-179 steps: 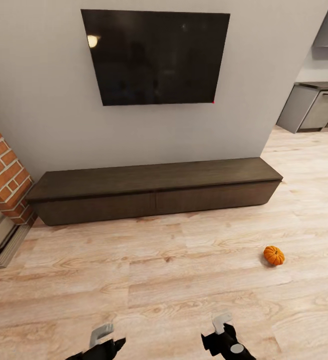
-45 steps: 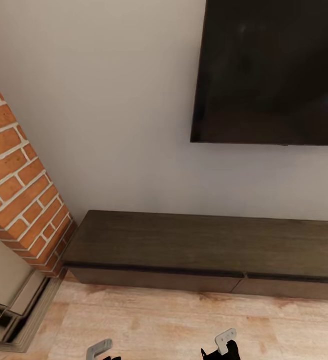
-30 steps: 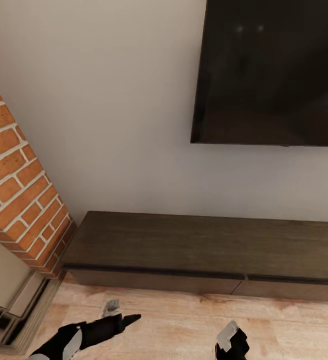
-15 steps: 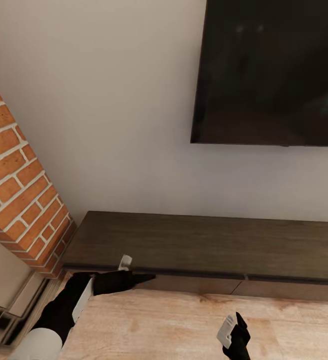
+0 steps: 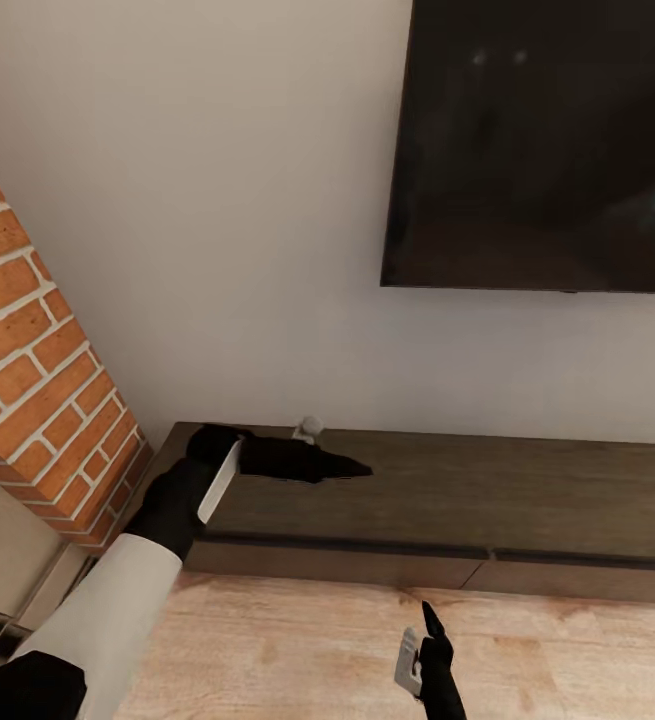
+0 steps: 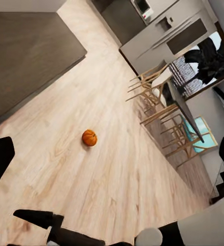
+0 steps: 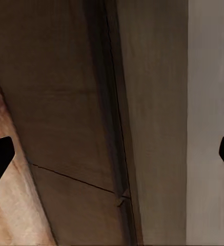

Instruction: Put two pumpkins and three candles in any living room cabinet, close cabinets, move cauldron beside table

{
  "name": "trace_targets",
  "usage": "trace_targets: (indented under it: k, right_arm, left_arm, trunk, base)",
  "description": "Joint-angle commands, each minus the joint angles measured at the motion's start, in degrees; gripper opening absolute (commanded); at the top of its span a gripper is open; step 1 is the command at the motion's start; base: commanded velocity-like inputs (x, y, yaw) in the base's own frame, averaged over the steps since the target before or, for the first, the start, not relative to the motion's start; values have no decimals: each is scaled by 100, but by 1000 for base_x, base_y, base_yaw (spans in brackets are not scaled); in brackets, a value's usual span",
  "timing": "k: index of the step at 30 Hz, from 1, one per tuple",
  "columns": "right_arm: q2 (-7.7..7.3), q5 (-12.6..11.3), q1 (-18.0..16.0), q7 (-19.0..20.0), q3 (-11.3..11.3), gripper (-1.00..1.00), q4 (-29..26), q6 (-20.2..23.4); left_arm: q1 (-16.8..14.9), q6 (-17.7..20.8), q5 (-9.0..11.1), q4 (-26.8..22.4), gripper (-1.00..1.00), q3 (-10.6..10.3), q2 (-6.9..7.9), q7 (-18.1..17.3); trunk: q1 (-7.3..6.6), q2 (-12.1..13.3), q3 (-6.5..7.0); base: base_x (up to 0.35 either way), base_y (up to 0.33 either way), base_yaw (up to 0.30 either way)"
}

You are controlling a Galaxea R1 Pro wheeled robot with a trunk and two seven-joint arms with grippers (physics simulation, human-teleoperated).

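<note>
Task judged barely begun. Nothing stowed as far as the pictures show; the drawer fronts in sight are flush and shut, none pulled out yet.

Right hand (image 5: 419, 640), nearest, low over the pale plank floor (image 5: 297, 650) just in front of the cabinet, fingers pointing at it. The right wrist view puts its two black fingertips at opposite edges with a wide gap between: released, holding nothing.

Left hand (image 5: 312, 455) raised above the left end of the long, low dark-brown wooden cabinet (image 5: 487, 495), near the back edge of its flat top. The left wrist view shows dark fingers spread far apart, nothing between them: released too.

Behind: grey wall, black wall-mounted screen (image 5: 547, 150), brick fireplace (image 5: 37, 400) off the cabinet's left end.

Views differ:
- Left wrist view gives one small ribbed orange pumpkin (image 6: 89, 137) lying on the open floor, well apart from the cabinet's corner (image 6: 29, 56), with wooden dining chairs (image 6: 158, 102) beyond.
- Right wrist view gives the cabinet close up: a seam between two closed drawer fronts (image 7: 70, 177) under the top's overhang.

Left to do, by my reckoning: both pumpkins, three candles, cauldron, final closing.
</note>
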Motion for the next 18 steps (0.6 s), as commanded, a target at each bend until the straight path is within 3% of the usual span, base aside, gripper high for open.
trace_targets:
  k: [1, 4, 14, 18]
  right_arm:
    - [5, 384, 18, -670, 11, 100, 5, 300]
    - [-60, 532, 24, -941, 26, 100, -9, 407]
    - [-72, 517, 25, -782, 33, 100, -10, 149]
    - [-52, 508, 25, -805, 21, 100, -10, 130]
  left_arm:
    - [-77, 125, 11, -15, 100, 8, 30, -7]
    - [-101, 173, 25, -41, 100, 22, 59, -22]
    - [-54, 150, 33, -610, 100, -32, 58, -32]
    - [-43, 159, 208, -591, 100, -34, 55, -93]
  trunk:
    - [0, 0, 0]
    - [0, 0, 0]
    - [-66, 120, 54]
    - [-66, 120, 54]
  base:
    - [0, 0, 0]
    - [0, 0, 0]
    - [0, 0, 0]
    - [0, 0, 0]
